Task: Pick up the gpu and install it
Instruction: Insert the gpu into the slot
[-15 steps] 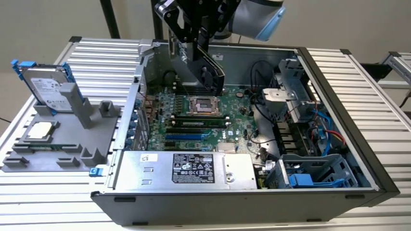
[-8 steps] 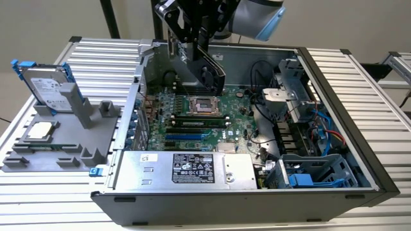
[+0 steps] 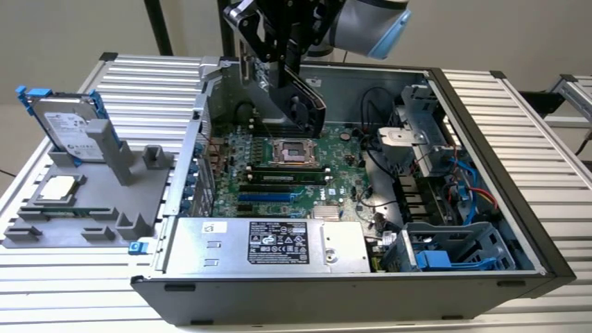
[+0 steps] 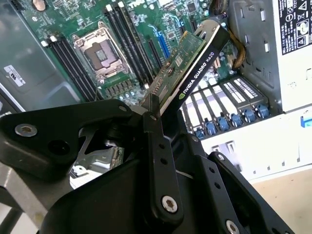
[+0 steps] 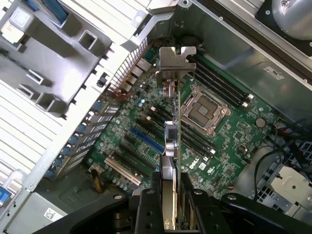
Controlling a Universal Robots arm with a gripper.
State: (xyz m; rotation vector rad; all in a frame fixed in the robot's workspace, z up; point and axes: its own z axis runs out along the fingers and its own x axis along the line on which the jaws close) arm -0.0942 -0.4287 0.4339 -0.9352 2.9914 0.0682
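The gpu [image 3: 303,104] hangs tilted over the back part of the open computer case [image 3: 481,208], above the green motherboard [image 3: 347,182]. My gripper [image 3: 288,64] is shut on its upper end. In the second wrist view the gpu [image 4: 192,70] shows a black face and a green board back, slanting away from the black fingers [image 4: 152,122] clamped on it. The first wrist view has the gpu [image 5: 171,141] edge-on, its silver end bracket [image 5: 176,61] toward the case's rear wall, with the gripper [image 5: 170,195] around it. The card floats above the expansion slots [image 5: 144,139], apart from them.
A grey fixture [image 3: 93,208] at the exterior view's left carries a silver hard drive with blue trim [image 3: 66,126] and a square CPU chip [image 3: 57,189]. Inside the case sit the CPU socket [image 3: 294,150], the power supply [image 3: 268,243], cables [image 3: 467,191] and a drive cage [image 3: 453,250].
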